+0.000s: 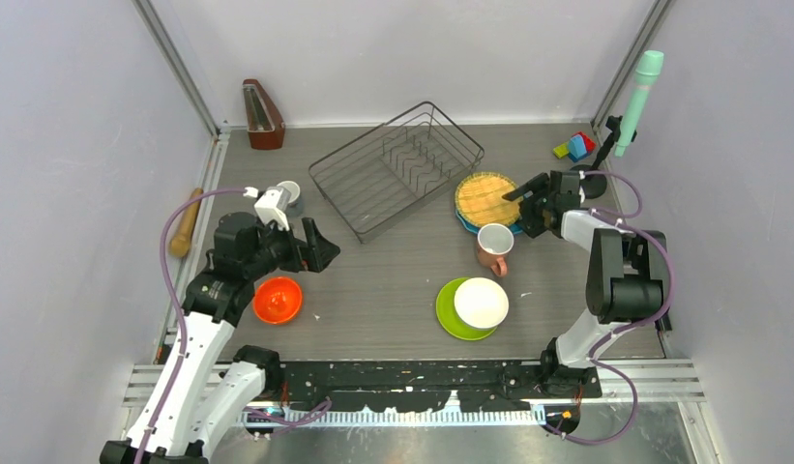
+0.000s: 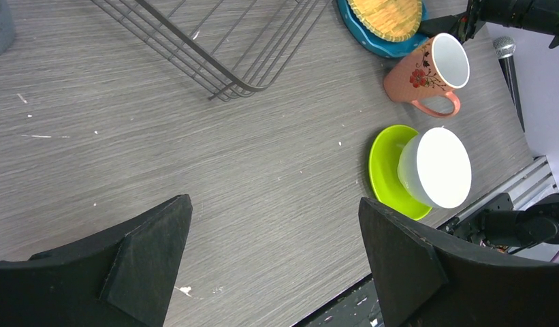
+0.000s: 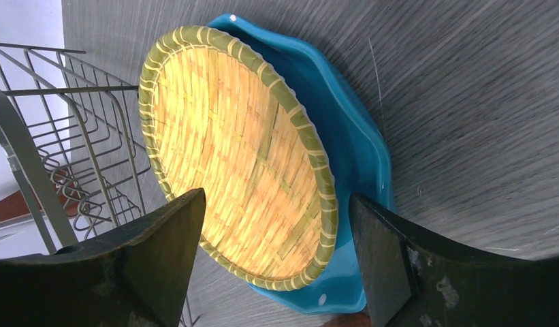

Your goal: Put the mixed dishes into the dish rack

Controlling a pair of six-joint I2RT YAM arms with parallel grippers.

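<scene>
Top external, woven plate [image 1: 487,198]: on teal-blue plate [image 1: 467,225], worktop's far right, just right of dish rack [image 1: 397,166].
Top external, nearer arm: right gripper [image 1: 530,205], just right of the stack.
Left wrist, left gripper [image 2: 273,201]: spread wide, empty, well apart from the stack.
Right wrist, right gripper: spread, empty; woven plate straight ahead, dish rack left of it.

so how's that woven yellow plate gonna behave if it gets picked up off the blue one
Probably light and a little flexible: the woven yellow plate looks like thin plaited strips with a bound rim. The rough weave should grip well. It lies loose on the teal-blue plate, so a sideways push would likely slide it off.
</scene>
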